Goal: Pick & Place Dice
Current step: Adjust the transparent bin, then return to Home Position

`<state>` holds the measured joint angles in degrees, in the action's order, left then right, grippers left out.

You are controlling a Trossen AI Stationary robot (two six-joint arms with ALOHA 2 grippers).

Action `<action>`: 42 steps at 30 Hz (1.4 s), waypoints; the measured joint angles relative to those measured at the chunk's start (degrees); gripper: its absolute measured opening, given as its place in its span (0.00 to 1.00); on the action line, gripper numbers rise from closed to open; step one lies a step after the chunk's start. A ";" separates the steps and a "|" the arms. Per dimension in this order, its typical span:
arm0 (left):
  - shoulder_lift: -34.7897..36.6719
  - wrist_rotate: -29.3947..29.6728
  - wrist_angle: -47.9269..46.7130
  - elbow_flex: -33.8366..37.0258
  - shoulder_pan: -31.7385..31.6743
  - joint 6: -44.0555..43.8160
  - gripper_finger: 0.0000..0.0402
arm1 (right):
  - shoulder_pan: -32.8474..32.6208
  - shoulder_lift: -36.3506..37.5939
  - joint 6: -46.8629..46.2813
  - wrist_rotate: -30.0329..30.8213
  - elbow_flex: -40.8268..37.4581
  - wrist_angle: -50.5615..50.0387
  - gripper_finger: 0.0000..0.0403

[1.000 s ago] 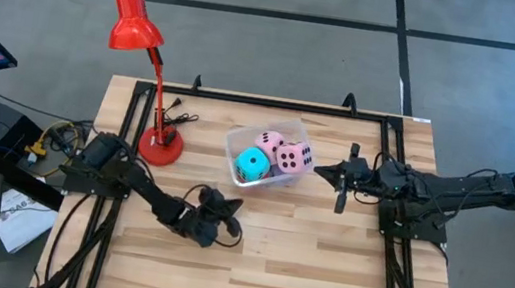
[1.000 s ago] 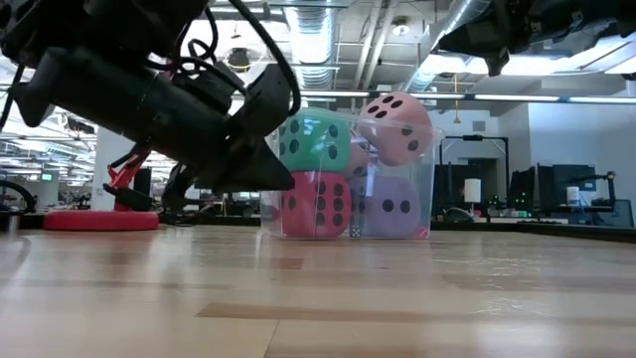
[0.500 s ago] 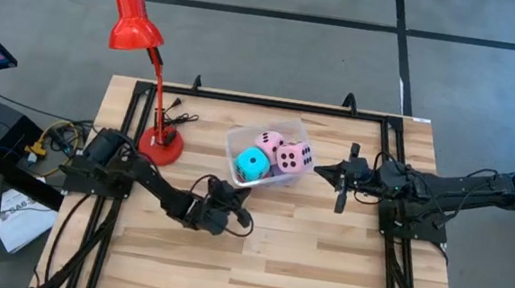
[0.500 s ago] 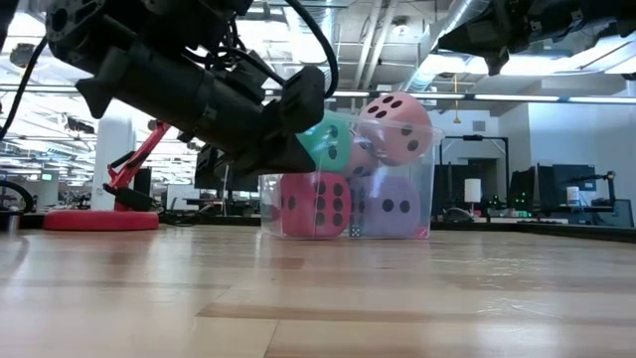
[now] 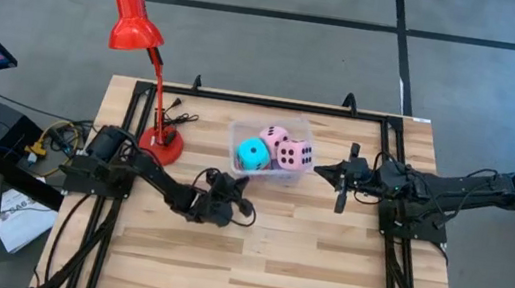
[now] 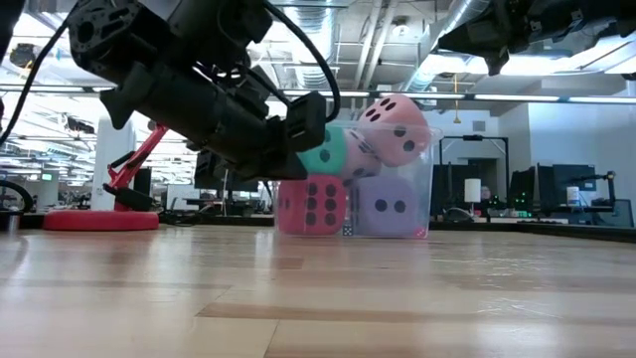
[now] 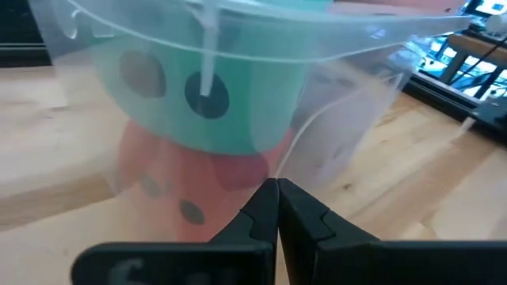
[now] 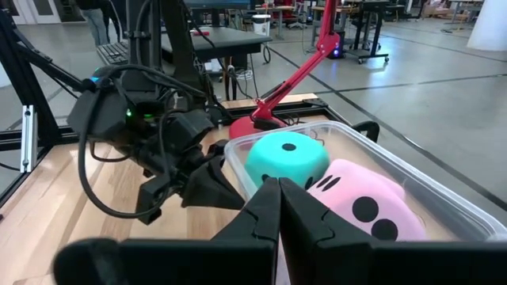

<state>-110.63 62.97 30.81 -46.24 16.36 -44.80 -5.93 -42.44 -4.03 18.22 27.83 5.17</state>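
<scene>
Centre frame in the high view: left gripper [image 5: 247, 206] shut, empty, tip against the bin [image 5: 236, 153] of dice [image 5: 254, 153] just above, nearer than the right gripper [image 5: 326, 173], shut, empty, beside its right.

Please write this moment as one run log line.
left end effector: shut, at clear bin | right end effector: shut, beside bin | dice: in bin

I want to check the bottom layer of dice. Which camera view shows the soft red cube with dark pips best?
The low view: the soft red cube with dark pips faces it through the clear plastic bin. The left wrist view shows it blurred under the cyan cube. The high and right wrist views do not show it.
</scene>
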 joint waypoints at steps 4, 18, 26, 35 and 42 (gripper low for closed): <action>0.00 0.05 -0.80 0.00 -0.64 0.00 0.00 | 0.00 0.00 0.00 0.02 0.00 0.00 0.00; 0.00 2.18 -2.79 0.02 -1.29 -0.01 0.00 | 0.00 0.00 0.03 0.11 0.00 -0.01 0.00; 0.00 4.54 -3.02 0.04 -1.35 1.44 0.00 | 0.00 0.00 0.04 0.17 0.00 -0.02 0.00; 0.71 5.15 -3.22 0.17 2.28 1.80 0.00 | -0.06 -0.02 0.03 0.16 -0.02 0.00 0.00; 12.85 -0.92 -3.44 0.28 5.53 22.08 0.00 | -0.02 0.11 0.12 0.15 -0.02 0.42 0.00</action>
<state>-97.78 62.05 27.38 -45.95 21.88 -22.71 -5.96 -42.33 -3.91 18.37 27.81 5.58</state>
